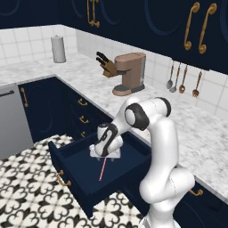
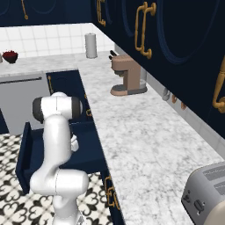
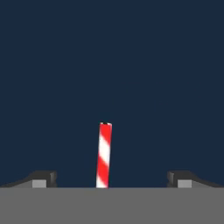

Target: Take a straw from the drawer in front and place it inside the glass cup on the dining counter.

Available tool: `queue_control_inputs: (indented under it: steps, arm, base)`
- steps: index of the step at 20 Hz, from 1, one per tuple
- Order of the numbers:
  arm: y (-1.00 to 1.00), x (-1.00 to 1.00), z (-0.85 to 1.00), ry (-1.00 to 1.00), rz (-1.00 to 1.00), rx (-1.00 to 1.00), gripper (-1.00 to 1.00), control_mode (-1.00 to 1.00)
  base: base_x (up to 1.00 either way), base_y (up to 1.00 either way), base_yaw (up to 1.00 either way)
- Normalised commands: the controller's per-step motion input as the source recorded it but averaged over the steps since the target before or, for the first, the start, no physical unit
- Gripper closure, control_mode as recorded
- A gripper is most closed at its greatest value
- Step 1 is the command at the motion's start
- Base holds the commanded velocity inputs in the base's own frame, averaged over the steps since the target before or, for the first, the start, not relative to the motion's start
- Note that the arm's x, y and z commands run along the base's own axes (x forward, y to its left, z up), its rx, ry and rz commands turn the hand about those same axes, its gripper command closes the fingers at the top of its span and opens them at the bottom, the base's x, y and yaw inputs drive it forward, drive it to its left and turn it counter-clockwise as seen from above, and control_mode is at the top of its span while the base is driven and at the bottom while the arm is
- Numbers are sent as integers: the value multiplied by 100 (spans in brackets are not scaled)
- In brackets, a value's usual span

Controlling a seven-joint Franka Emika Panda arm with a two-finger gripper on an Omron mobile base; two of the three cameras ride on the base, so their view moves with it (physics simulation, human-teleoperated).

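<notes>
The navy drawer [image 1: 73,187] stands pulled out over the patterned floor, with its brass handle on the front. On its dark bottom lies the thin red-and-white striped straw [image 1: 102,169], pointing toward the drawer front. My gripper [image 1: 105,155] hangs inside the drawer just above the straw's far end, pointing down. In the hand view the straw [image 3: 104,155] runs up from the bottom between the two fingertips [image 3: 43,178], touching neither; the gripper [image 3: 112,179] is open. From the right, my arm hides much of the drawer [image 2: 24,158]. The glass cup and the dining counter are out of view.
An L-shaped marble worktop [image 1: 196,129] runs behind the drawer, carrying a brown coffee machine [image 1: 130,73], a knife block [image 1: 107,66] and a paper towel roll [image 1: 58,49]. Utensils [image 1: 182,80] hang on the tiled wall. A toaster [image 2: 206,193] sits near right. A dishwasher [image 1: 11,120] stands left.
</notes>
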Motion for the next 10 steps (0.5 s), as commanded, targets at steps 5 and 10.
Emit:
queue_control_inputs:
  steps: [5,10]
  arm:
    - [13,27,-28,0,0,0,-100,-100]
    - [11,9,-42,0,0,0,-100,-100]
  base:
    - [0,0,0]
    - [0,0,0]
